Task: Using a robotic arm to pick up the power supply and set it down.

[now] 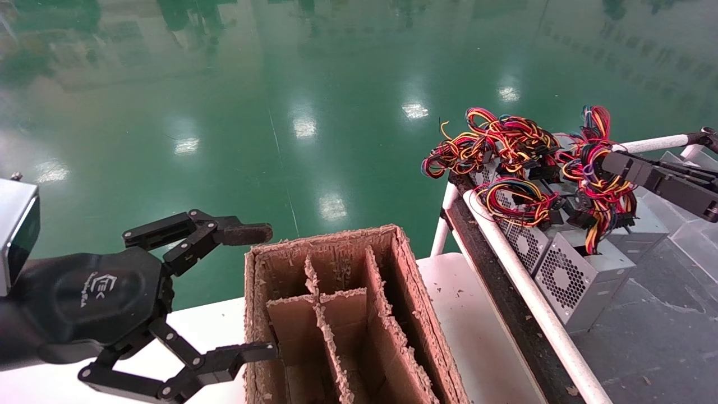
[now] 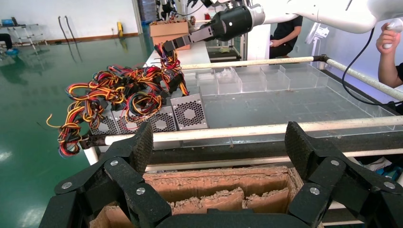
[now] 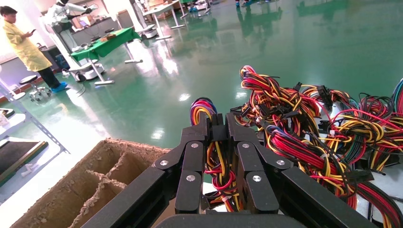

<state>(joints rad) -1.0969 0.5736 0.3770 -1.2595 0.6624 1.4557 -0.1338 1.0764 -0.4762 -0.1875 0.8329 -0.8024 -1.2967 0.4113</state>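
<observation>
— Left claw [image 1: 263,292] at lower left, spread wide by the cardboard box [image 1: 342,314]. Nearer arm?
— Right claw [image 1: 608,163], clamped on the wires [image 1: 603,191] of the power supply [image 1: 583,280], which sits directly below at right.

I found almost nothing readable from my station. The only marking was a white logo [image 1: 102,284] printed on the black palm housing of the left gripper [image 1: 263,292], which sat at about eight o'clock in the head view; beneath the emblem ran a line of small lettering, too fine for me to make out. The cardboard box [image 1: 342,314] at six o'clock carried no print I could read, and the power supply [image 1: 583,275] at three o'clock showed no legible label or number.
</observation>
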